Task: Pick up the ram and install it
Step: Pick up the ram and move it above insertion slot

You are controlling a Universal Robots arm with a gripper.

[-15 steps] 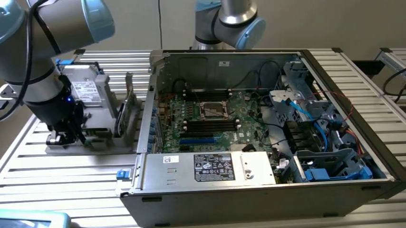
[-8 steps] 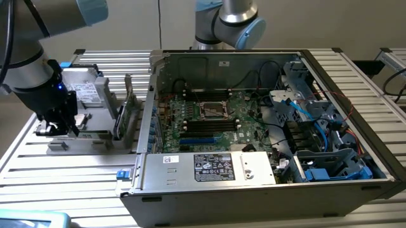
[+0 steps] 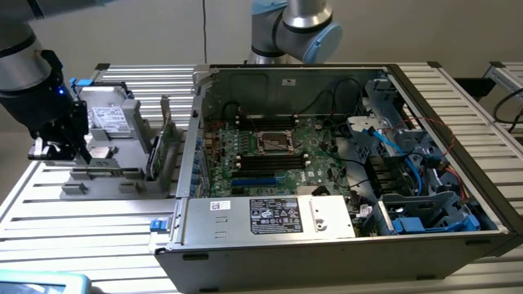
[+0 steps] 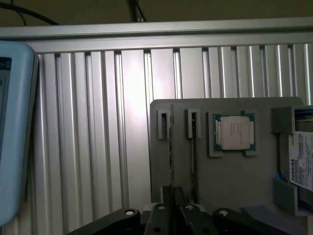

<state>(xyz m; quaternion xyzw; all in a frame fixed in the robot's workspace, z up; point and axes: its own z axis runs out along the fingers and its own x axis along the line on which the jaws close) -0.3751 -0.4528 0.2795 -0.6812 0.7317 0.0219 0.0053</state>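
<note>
**Gripper on ram at the holder, stick lifted**

- Gripper point(image 3: 80, 158) is just above the grey holder point(image 3: 106, 177) on the exterior view's left, well apart from the open case point(image 3: 245, 245) on the right.
- Wrist view: fingers point(image 4: 167, 196) are pinched nearly together, clamped on the thin edge of the ram point(image 4: 170, 147).
- The ram stands on edge, lifted clear of its holder point(image 4: 230, 181) slot.
- A second stick point(image 4: 193, 147) stands in the neighbouring slot, just beside the ram, not touched.
- A CPU point(image 4: 234, 132) lies flat in its pocket beside the slots; a drive point(image 4: 302, 161) sits beyond it.
- Exterior view: the drive point(image 3: 106, 119) is at the holder's far end. A green card point(image 3: 168, 144) stands upright between holder and case.
- Motherboard point(image 3: 270, 165) lies flat in the case, socket point(image 3: 276, 142) mid-board, with dark slots on its near and far sides.
- Everything sits on a ribbed aluminium table point(image 3: 82, 233).
</note>
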